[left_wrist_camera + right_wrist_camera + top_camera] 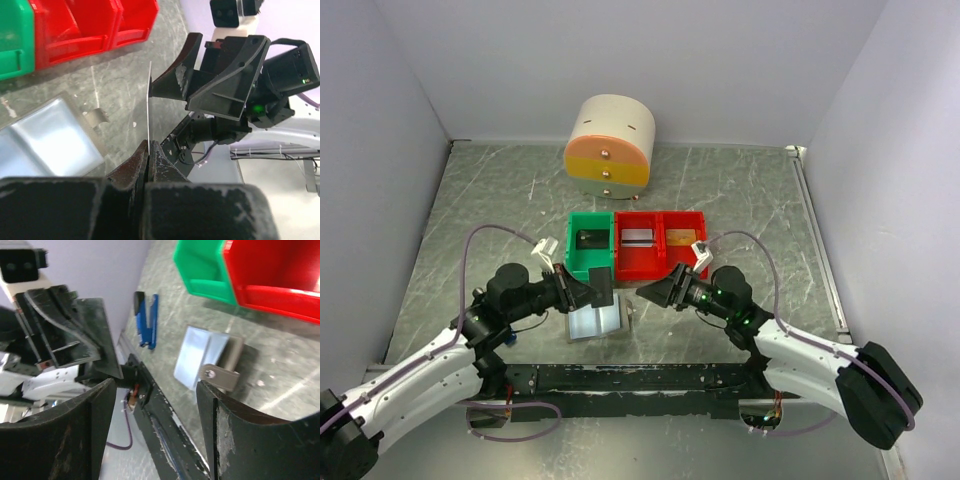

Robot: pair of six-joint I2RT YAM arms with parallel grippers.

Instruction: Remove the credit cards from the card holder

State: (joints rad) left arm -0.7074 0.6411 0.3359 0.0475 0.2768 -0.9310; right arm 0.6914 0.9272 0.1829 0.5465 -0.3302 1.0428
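One credit card (149, 100) is pinched edge-on in the left hand (148, 150), above the card holder (592, 320) lying open on the tabletop (500, 200). The right hand (655, 292) is spread just beside the card. If a handover is intended, the card's free edge should be centred before closing.

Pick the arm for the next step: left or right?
Right, probably. The left hand is shut on a card, held edge-on; the right hand is open and faces that card, so it could take it over. The red bins also lie more towards its side.
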